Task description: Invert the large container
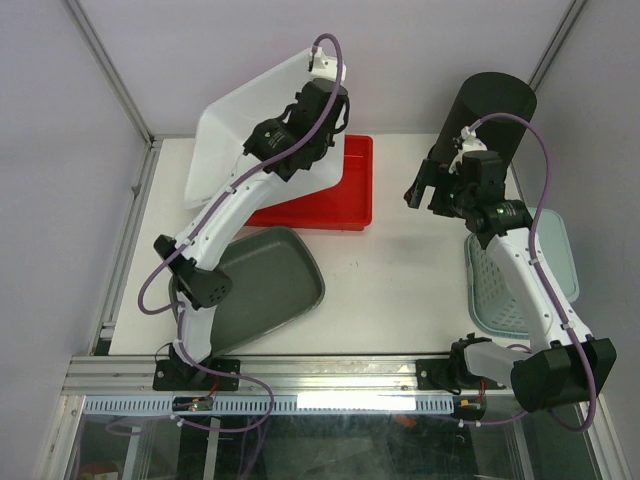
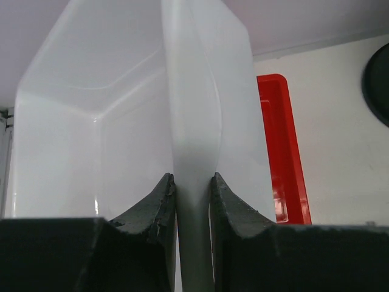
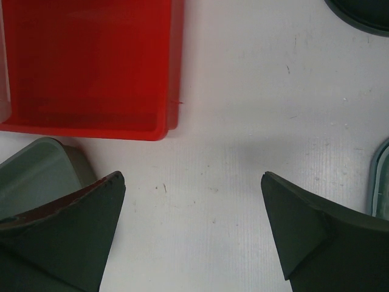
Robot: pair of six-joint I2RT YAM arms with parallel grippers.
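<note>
Currently, your left fingers clamp the large container by its wall, tilting it at the desk's 11 o'clock for flipping; your right fingers hang open.

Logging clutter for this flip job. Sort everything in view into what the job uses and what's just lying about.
In the job:
deep white rectangular plastic tub, tilted up
left claw, shut on the tub's wall

Lying about:
shallow red plastic tray
tall round black bucket
dark grey flat tray
pale green mesh basket
right claw, open, holding nothing
</note>
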